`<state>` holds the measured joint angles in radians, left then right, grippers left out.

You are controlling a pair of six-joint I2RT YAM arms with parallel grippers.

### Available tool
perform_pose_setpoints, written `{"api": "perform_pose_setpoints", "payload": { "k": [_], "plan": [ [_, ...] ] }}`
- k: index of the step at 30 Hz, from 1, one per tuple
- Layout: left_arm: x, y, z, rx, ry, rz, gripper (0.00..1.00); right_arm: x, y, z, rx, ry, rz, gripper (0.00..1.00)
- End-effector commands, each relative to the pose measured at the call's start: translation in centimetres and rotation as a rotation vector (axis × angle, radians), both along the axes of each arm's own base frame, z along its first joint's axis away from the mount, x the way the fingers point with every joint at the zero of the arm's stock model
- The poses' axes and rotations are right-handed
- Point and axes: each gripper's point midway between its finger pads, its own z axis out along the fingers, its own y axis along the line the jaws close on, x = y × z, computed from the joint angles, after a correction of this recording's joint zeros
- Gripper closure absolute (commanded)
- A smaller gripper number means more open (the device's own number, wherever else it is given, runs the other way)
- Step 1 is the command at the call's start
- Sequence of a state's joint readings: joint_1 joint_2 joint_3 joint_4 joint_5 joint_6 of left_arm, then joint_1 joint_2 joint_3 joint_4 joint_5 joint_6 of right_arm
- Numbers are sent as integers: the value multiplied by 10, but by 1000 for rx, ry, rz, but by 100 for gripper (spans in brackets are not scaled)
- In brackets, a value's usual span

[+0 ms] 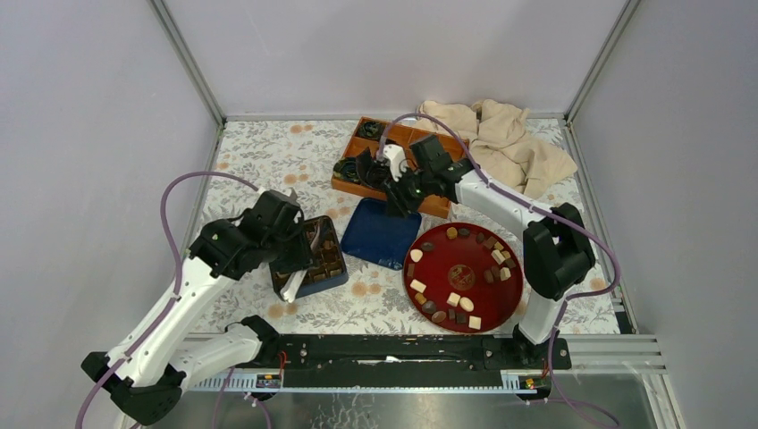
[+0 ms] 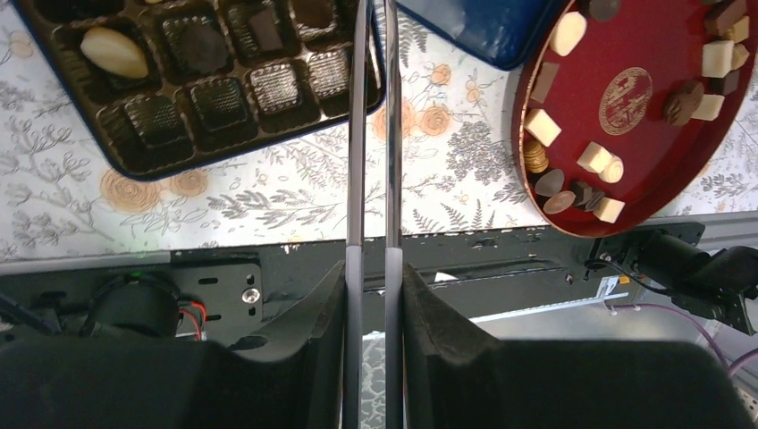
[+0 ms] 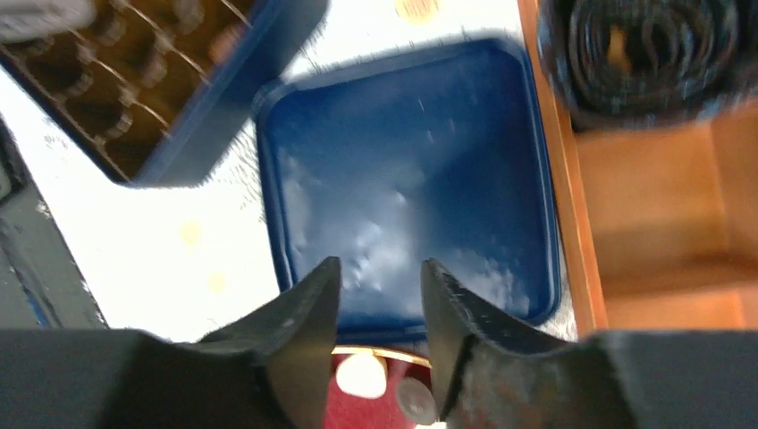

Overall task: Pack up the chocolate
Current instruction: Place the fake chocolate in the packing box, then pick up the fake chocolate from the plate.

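At the bottom of the left wrist view, closest of all, the left gripper (image 2: 374,273) is seen with its jaws pressed nearly together on a pair of tongs (image 2: 358,134). The two thin grey blades run straight up the middle of the frame to its top edge.

In the top view the left arm (image 1: 179,295) is raised from its base at the lower left, bent at the elbow and reached rightward, its wrist over the left part of the box (image 2: 219,103) at centre left. The right arm (image 1: 501,204) is raised from its base at the lower right, and its forearm is stretched toward the upper left past the far edge of the plate (image 1: 462,273). The right gripper (image 3: 380,268) is held above the blue lid (image 1: 380,234), just beside the orange tray (image 3: 661,223). In the blurred right wrist view its jaws are parted by a moderate gap and nothing is held between them.

Most of the chocolate (image 1: 417,286) is laid on the red plate, right of centre in the lower half of the top view, in a loose ring near the rim and round a gold emblem. Dark brown, mid-brown and cream pieces are mixed there, some square, some round or oval. A few more are set in the box's brown cells at the upper left of the left wrist view. There a cream oval lies beside dark pieces, and the cells nearer the table edge are empty.
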<state>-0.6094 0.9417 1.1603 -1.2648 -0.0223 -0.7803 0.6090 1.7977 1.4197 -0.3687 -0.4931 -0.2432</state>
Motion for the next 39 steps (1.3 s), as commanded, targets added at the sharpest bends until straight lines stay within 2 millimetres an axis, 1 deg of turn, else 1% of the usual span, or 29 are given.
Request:
{"api": "perform_pose_setpoints", "payload": {
  "k": [1,3,6,10,12,13,15,17,18,19,21,22,23,26,29,30,34,39],
  "plan": [
    [19,-28,10,-102,-81,-89,71,-4,-58,-46,-200,4,-7,60],
    [21,-36,11,-132,-87,-112,71,-6,-69,-55,-231,1,-18,65],
    [22,-47,11,-162,-93,-144,71,-6,-74,-68,-243,10,-38,69],
    [20,-61,10,-181,-100,-178,72,5,-79,-83,-301,24,-76,71],
    [17,-73,11,-209,-108,-202,72,11,-83,-84,-306,21,-103,71],
    [15,-80,11,-224,-110,-217,72,11,-85,-82,-294,28,-108,71],
    [10,-99,13,-262,-120,-261,72,9,-89,-69,-244,48,-102,70],
    [4,-120,15,-299,-130,-313,72,3,-94,-48,-155,72,-72,68],
    [3,-133,17,-324,-138,-340,71,2,-100,-36,-106,79,-65,67],
    [0,-143,14,-330,-132,-365,72,0,-106,-23,-56,83,-62,66],
    [-7,-163,10,-341,-124,-420,71,-2,-124,0,28,73,-86,64],
    [-11,-171,6,-340,-115,-444,71,1,-138,9,60,61,-125,63],
    [-15,-180,3,-339,-108,-470,71,1,-148,23,93,31,-152,61],
    [-20,-202,-8,-315,-90,-519,71,0,-184,42,164,2,-253,57],
    [-24,-225,-15,-275,-84,-578,71,-4,-218,54,204,-8,-354,55],
    [-27,-233,-16,-266,-85,-603,71,-7,-225,56,214,-4,-375,55],
    [-33,-260,-28,-229,-75,-698,70,-26,-241,54,249,8,-429,54],
    [-41,-281,-36,-211,-92,-780,68,-34,-255,52,243,-24,-485,51]
  ]
}}
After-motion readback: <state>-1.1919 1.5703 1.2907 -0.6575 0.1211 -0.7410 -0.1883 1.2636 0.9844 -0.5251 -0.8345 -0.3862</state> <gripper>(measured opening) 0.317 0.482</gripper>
